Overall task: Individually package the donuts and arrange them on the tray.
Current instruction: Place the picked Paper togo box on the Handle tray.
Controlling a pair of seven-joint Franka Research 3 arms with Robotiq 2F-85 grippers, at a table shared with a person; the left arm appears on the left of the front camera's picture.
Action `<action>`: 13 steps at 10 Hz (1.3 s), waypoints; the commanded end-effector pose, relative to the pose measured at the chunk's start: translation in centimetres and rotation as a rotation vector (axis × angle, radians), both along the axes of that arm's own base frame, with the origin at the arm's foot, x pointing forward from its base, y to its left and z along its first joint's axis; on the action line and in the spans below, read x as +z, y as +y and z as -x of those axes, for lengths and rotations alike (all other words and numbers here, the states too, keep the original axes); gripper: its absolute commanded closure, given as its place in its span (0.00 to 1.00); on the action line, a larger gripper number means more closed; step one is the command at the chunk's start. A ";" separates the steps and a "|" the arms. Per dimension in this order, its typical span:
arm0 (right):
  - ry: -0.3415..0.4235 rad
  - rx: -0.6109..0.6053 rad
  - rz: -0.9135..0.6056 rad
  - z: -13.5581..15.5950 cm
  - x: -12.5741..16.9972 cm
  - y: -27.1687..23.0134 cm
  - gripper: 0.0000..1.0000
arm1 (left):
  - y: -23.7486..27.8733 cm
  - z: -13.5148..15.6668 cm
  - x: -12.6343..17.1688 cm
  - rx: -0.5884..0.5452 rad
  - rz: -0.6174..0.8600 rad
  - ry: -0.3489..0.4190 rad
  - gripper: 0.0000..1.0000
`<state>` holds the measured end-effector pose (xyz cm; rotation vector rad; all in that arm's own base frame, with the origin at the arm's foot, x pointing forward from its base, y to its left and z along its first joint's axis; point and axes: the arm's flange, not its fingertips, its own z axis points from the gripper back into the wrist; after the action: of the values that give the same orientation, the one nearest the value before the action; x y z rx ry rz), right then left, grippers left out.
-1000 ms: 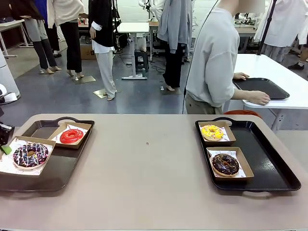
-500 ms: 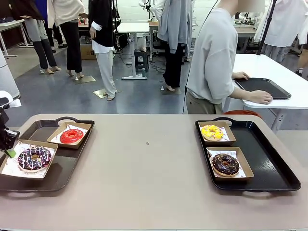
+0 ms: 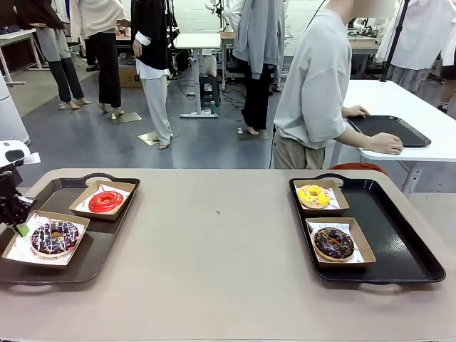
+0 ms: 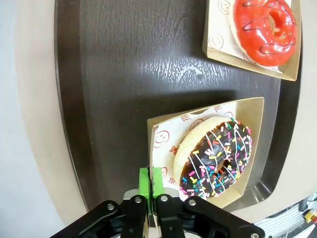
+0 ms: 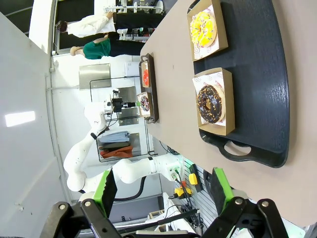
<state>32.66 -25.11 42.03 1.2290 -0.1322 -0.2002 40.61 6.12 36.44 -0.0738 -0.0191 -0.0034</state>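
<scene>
On the left dark tray (image 3: 85, 249) the purple sprinkled donut (image 3: 55, 237) lies in a brown paper box (image 4: 163, 134). My left gripper (image 3: 16, 217) is shut on that box's edge, its green pads (image 4: 144, 181) pinching the cardboard beside the donut (image 4: 218, 158). The red donut (image 3: 106, 201) (image 4: 267, 27) sits in its own box farther back on the same tray. On the right tray (image 3: 406, 242) the yellow donut (image 3: 314, 194) and the chocolate donut (image 3: 333, 243) are each boxed. My right gripper (image 5: 163, 193) hangs open high above that tray (image 5: 257, 74), nothing between its fingers.
A wide bare stretch of tan tabletop (image 3: 214, 249) separates the two trays. The person (image 3: 313, 85) stands turned away beyond the far edge, both hands on another black tray (image 3: 388, 130) on a white table. Other people stand farther back.
The box with the purple donut has come down and settled flat on the left tray, shifted slightly right. My left gripper moved with it, still pinching its edge. The right side is unchanged.
</scene>
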 end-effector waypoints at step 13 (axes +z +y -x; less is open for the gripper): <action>0.001 -0.001 -0.004 0.0 0.0 -0.1 0.00 | 2.6 2.4 11.7 -0.076 0.460 -0.229 0.11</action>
<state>32.67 -25.10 42.03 1.2289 -0.1319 -0.2000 37.88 6.96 47.59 -0.4030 -0.2797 -0.0765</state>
